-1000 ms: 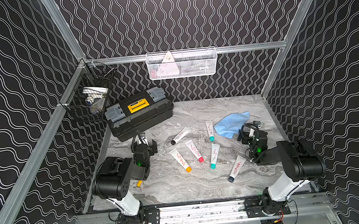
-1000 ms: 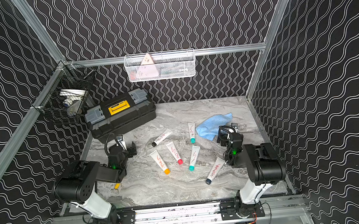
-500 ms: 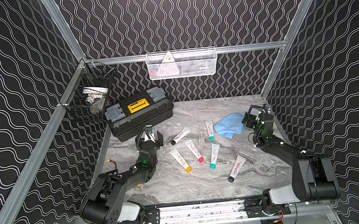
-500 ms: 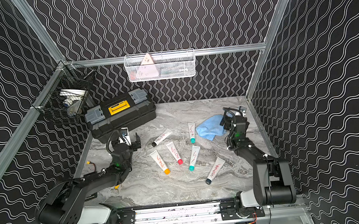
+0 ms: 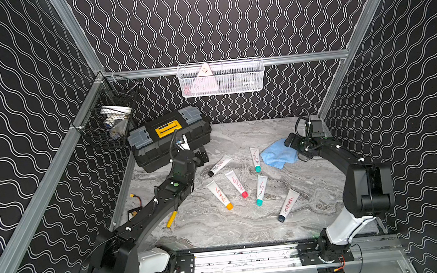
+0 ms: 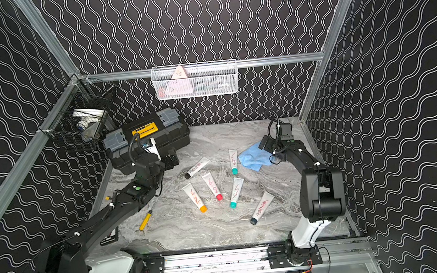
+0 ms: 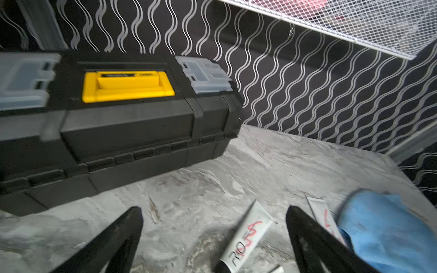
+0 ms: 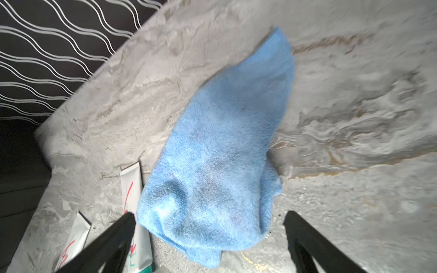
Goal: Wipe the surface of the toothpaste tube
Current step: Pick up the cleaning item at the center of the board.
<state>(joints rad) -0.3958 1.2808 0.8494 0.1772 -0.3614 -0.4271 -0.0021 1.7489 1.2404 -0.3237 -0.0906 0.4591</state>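
Observation:
Several white toothpaste tubes with red scribbles lie on the marble table; in both top views the black-capped tube (image 5: 219,165) (image 6: 197,167) is nearest my left gripper (image 5: 203,156) (image 6: 173,158). The left wrist view shows that gripper (image 7: 212,209) open above the table, with the black-capped tube (image 7: 248,238) lying between its fingers' lines, untouched. A blue cloth (image 5: 278,154) (image 6: 253,157) lies crumpled at the back right beside a teal-capped tube (image 5: 255,159). My right gripper (image 5: 290,142) (image 8: 210,214) hovers open over the cloth (image 8: 220,146), holding nothing.
A black toolbox (image 5: 170,140) (image 7: 123,113) with a yellow handle stands at the back left, close behind the left gripper. A yellow pen-like tool (image 5: 171,218) lies under the left arm. A white wire basket (image 5: 221,78) and a black one (image 5: 109,120) hang on the walls.
Both arms have stretched out from their folded pose at the front. The left gripper moved toward the black-capped tube, the right gripper toward the blue cloth. Both stayed open.

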